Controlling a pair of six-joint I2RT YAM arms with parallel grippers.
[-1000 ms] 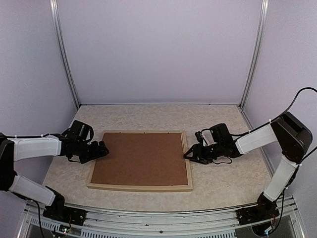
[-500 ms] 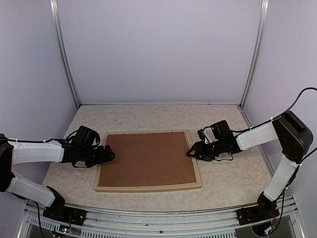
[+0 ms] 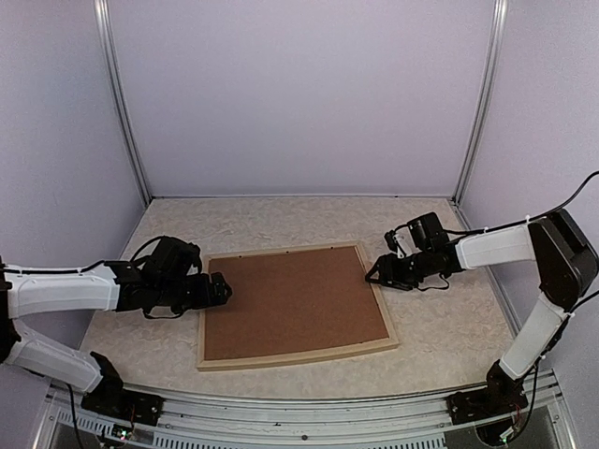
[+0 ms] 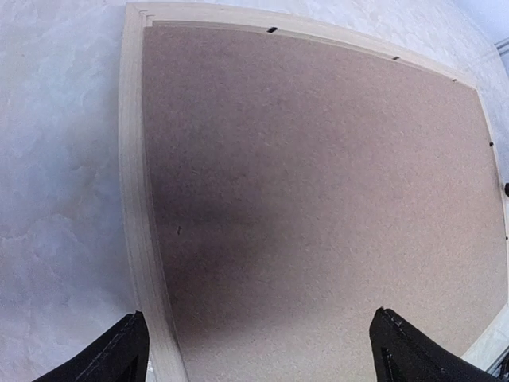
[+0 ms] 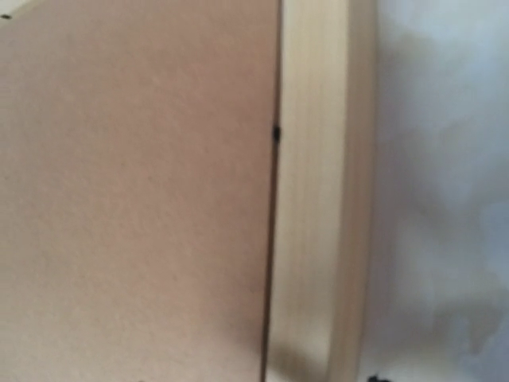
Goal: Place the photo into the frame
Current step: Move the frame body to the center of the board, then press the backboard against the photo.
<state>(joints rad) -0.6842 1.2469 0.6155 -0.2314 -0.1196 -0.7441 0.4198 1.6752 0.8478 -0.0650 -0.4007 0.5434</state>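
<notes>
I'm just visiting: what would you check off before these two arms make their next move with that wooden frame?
1. Photo in view: not ok, no print shows anywhere.
2. Frame flat on the table: ok.
3. Backing board inside the frame's rails: ok.
4. Left gripper open at the frame's left rail: ok.
5. Right gripper open or shut: part open.
</notes>
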